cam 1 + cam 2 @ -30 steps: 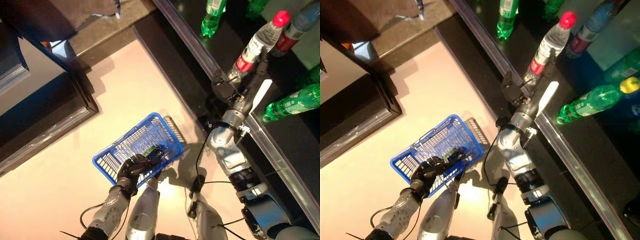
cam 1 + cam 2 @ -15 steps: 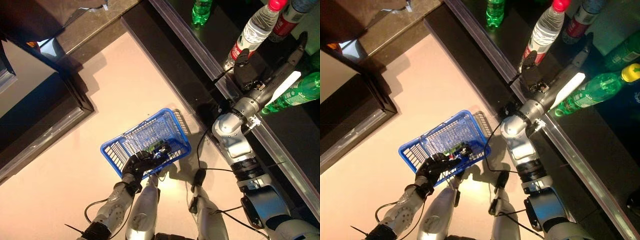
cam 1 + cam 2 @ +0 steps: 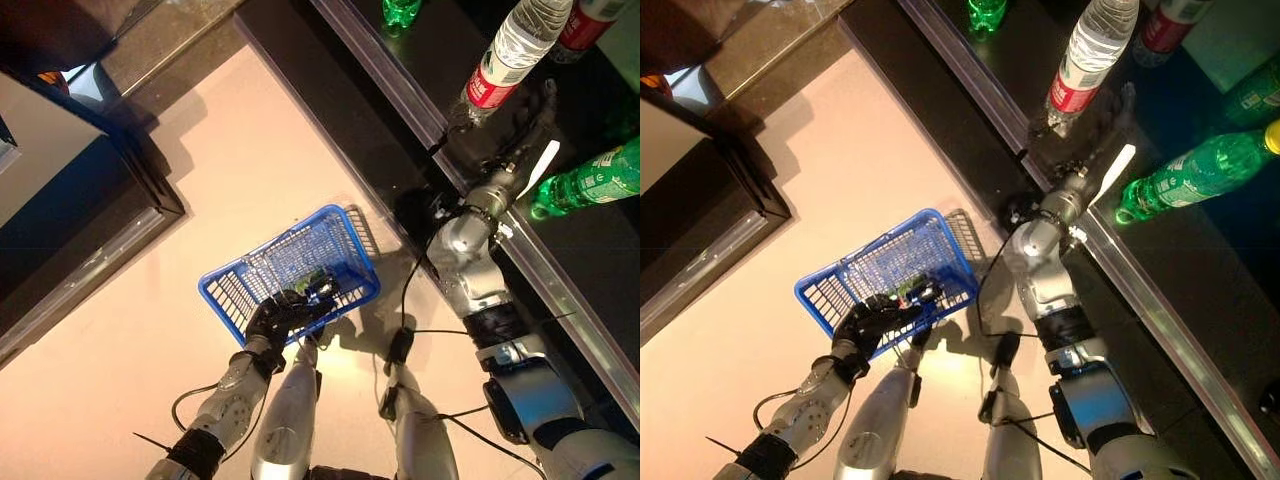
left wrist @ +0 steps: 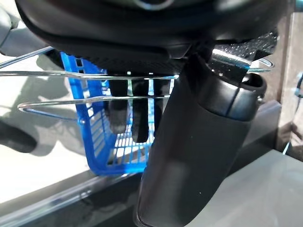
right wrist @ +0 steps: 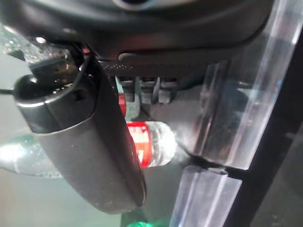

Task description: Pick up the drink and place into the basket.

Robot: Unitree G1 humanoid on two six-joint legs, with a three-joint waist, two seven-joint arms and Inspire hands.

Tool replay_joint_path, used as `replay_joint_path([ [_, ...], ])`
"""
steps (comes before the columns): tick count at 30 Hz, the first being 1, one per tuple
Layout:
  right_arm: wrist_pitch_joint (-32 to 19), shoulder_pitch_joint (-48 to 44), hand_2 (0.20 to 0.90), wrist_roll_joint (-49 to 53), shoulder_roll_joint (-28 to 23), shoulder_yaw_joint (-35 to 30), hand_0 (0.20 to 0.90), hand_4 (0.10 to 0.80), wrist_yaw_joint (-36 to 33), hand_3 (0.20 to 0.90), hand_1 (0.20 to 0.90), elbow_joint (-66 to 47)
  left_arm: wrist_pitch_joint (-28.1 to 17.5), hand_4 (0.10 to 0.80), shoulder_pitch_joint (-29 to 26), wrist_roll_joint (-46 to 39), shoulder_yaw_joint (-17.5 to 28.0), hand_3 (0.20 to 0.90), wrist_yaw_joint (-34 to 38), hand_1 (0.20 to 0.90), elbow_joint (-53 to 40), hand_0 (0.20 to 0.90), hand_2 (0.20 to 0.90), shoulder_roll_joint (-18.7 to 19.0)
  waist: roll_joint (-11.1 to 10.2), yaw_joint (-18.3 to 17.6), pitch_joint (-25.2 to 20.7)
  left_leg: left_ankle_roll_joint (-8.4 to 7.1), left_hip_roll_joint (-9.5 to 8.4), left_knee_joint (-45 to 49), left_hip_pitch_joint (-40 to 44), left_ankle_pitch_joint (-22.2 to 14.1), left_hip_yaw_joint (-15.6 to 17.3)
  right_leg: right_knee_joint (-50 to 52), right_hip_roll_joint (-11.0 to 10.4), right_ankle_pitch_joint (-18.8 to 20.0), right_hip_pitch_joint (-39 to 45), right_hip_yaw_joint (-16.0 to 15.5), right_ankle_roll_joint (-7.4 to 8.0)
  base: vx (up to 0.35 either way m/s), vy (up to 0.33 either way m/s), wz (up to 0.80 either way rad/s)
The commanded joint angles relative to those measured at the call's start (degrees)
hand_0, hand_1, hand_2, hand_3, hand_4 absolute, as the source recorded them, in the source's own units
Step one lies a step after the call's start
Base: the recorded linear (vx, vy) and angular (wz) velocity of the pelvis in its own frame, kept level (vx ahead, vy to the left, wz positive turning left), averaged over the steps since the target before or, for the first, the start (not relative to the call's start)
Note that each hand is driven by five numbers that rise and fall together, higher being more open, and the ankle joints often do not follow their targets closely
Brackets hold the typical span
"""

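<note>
A clear bottle with a red label point(image 3: 510, 50) stands on the black shelf at the upper right. My right hand point(image 3: 497, 140) is on the shelf just below the bottle's base, fingers straight and the white strip on its outer side facing the green bottle. In the right wrist view the bottle point(image 5: 154, 144) lies just past my thumb point(image 5: 80, 132) and fingers, not gripped. My left hand point(image 3: 280, 312) is shut on the thin wire handles point(image 4: 71, 73) of the blue basket point(image 3: 250, 285), which hangs low above the floor at the left.
A green bottle point(image 3: 590, 180) lies right of my right hand. Another green bottle point(image 3: 400, 10) and a dark drink with a red label point(image 3: 585, 15) stand further back. The shelf has a metal front edge point(image 3: 400, 85). A dark cabinet point(image 3: 90, 200) stands at the left.
The camera has shifted. My right hand has come lower and sits close under the clear bottle's base. The basket still hangs from my left hand.
</note>
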Motion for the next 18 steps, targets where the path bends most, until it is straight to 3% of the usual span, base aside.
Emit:
replay_joint_path([
  [1, -6.24, -9.70, 0.900, -1.53, -5.23, -0.27, 0.900, 0.800, -0.71, 0.900, 0.900, -3.60, -11.42, 0.100, -1.75, 2.45, 1.85, 0.200, -2.39, 0.300, -14.63, 0.300, 0.300, 2.35, 1.72, 0.99, -0.92, 3.29, -2.38, 2.28, -2.38, -1.56, 0.21, 5.96, -3.75, -0.95, -2.33, 2.43, 0.58, 0.000, 0.000, 0.00],
  [10, -6.42, -12.25, 0.900, -1.85, -6.61, -1.00, 0.900, 0.800, -5.03, 0.900, 0.900, -3.38, -11.74, 0.100, -0.95, 2.20, 1.46, 0.200, -1.68, 0.300, -15.33, 0.300, 0.300, 3.04, 2.13, 1.10, -0.92, 3.58, -2.87, 3.06, -5.26, -1.36, -0.01, 6.77, -4.08, -0.33, -5.58, 3.01, 0.99, 0.023, 0.005, 0.00],
  [18, -6.67, -14.13, 0.900, 1.45, -7.66, -0.37, 0.900, 0.800, -2.29, 0.900, 0.900, -1.22, -11.96, 0.100, -0.82, 1.58, 1.26, 0.200, -1.85, 0.300, -16.08, 0.300, 0.300, 3.47, 2.71, 1.10, -0.92, 3.60, -3.16, 3.95, -7.86, -1.13, 0.14, 7.31, -4.35, 0.12, -8.29, 3.54, 1.19, 0.002, 0.001, -0.01],
])
